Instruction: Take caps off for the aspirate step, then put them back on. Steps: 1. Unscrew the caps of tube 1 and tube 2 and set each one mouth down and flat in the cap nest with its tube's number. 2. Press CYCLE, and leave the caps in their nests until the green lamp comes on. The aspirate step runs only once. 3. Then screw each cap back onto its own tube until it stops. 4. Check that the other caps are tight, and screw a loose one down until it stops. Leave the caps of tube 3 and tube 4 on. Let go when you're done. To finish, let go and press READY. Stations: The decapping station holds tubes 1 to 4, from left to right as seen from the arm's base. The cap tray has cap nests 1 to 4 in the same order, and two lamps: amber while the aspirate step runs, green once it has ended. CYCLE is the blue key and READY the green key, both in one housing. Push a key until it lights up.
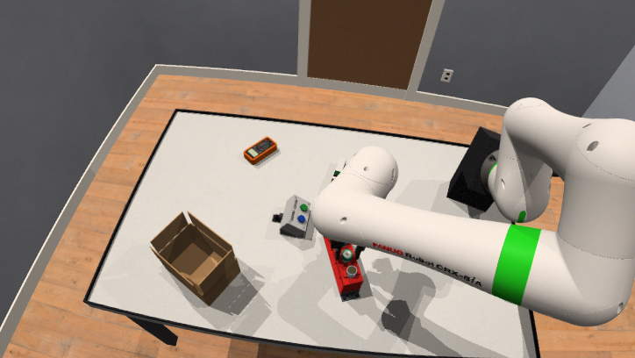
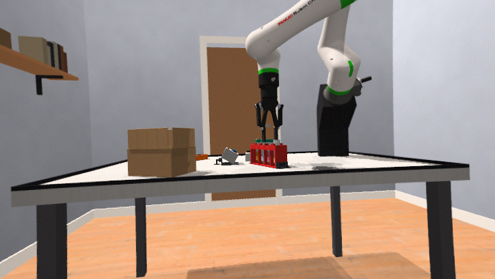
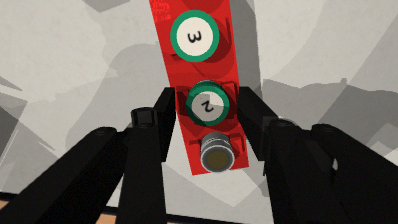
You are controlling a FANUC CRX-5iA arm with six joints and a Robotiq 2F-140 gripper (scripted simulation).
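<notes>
A grey-walled room with a brown door (image 1: 368, 39) frames the white worktop (image 1: 209, 177), and the white arm (image 1: 426, 248) reaches out over it from its black pedestal (image 1: 466, 186). An open cardboard box (image 1: 195, 255), an orange meter (image 1: 260, 150) and the key housing (image 1: 296, 218) with its green and blue keys lie well away from the work. The red decapping station (image 3: 175, 85) sits under the wrist: tube 1 (image 3: 216, 156) shows an uncapped mouth, cap 3 (image 3: 194, 36) is on. The tool (image 3: 207, 117) straddles cap 2 (image 3: 207, 105) with its fingers apart and gaps on both sides, holding nothing. The risks, as I judge them: closing off-centre could tilt or cross-thread cap 2; a regrip too high may slip and leave the cap half-turned; lifting before the thread is free could drag the station. The cap tray is hidden behind the arm, so nest 2 cannot be checked.
</notes>
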